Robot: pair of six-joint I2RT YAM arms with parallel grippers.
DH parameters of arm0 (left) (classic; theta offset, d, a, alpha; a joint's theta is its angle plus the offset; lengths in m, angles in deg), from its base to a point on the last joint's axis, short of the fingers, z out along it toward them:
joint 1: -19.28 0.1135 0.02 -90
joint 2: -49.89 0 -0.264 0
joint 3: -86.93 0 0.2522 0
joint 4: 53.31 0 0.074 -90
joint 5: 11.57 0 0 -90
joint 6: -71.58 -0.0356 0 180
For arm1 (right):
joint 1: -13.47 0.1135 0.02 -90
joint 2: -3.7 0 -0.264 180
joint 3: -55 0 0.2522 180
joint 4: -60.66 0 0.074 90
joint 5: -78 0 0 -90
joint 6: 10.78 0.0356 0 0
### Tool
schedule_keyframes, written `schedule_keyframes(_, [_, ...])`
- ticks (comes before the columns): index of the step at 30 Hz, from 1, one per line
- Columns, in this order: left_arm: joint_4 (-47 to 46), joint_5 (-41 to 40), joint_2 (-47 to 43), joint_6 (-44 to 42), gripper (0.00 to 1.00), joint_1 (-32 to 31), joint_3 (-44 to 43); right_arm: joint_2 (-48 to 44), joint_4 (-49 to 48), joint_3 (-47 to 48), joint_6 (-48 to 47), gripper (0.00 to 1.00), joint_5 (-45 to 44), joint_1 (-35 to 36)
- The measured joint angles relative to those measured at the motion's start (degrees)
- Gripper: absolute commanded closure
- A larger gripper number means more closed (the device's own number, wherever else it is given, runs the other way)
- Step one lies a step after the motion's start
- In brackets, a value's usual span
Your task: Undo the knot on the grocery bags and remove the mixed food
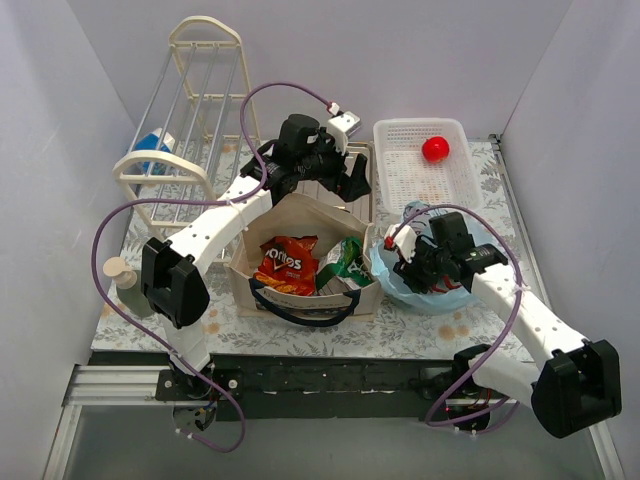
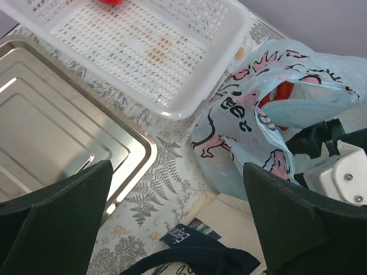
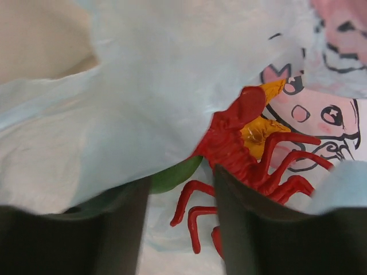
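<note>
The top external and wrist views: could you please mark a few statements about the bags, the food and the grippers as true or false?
1. The red apple lies in the white slotted basket. True.
2. The Doritos bag lies in that basket too. False: it sits inside the beige tote.
3. The red toy lobster is inside the light-blue plastic bag. True.
4. The left gripper is shut on the tote. False: it is open and holds nothing.
5. The right gripper hangs over the basket. False: it is at the mouth of the light-blue plastic bag, open, right by the lobster.
</note>
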Motion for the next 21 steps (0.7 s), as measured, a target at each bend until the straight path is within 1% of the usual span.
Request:
schedule_keyframes(1, [0.0,0.0,0.0,-0.1,0.02,0.0,0.0,0.6,-0.7,0.0,0.0,0.33,-0.3,0.0])
schedule_keyframes(2, [0.2,0.0,0.0,-0.1,0.02,0.0,0.0,1.2,-1.1,0.0,-0.2,0.08,-0.4,-0.1])
schedule_keyframes(4, [0.3,-0.1,0.0,-0.3,0.02,0.0,0.2,2.1,-1.5,-0.5,-0.2,0.02,-0.2,-0.2])
schedule_keyframes(9, [0.7,-0.4,0.0,-0.5,0.02,0.0,1.2,2.1,-2.6,-5.2,-1.4,0.02,1.8,-0.1])
schedule_keyframes(13, [0.9,-0.8,0.0,-0.5,0.02,0.0,1.4,1.7,-3.6,-9.2,-1.9,0.02,1.5,0.5])
schedule_keyframes(14, [0.8,-0.8,0.0,-0.5,0.02,0.0,1.4,1.6,-4.0,-9.9,-2.0,0.03,1.2,0.6])
schedule_keyframes(16, [0.9,-0.9,0.0,-0.5,0.02,0.0,1.4,1.6,-5.1,-10.9,-2.3,0.06,0.5,0.8])
schedule_keyframes(19, [0.9,-0.8,0.0,-0.5,0.02,0.0,1.4,1.6,-6.8,-11.1,-2.6,0.16,-0.4,0.9])
schedule_keyframes(20, [0.9,-0.8,0.0,-0.5,0.02,0.0,1.4,1.6,-7.3,-11.1,-2.8,0.24,-0.5,0.9])
schedule_keyframes(21, [1.0,-0.8,0.0,-0.5,0.02,0.0,1.4,1.7,-7.7,-11.1,-2.9,0.28,-0.5,0.8])
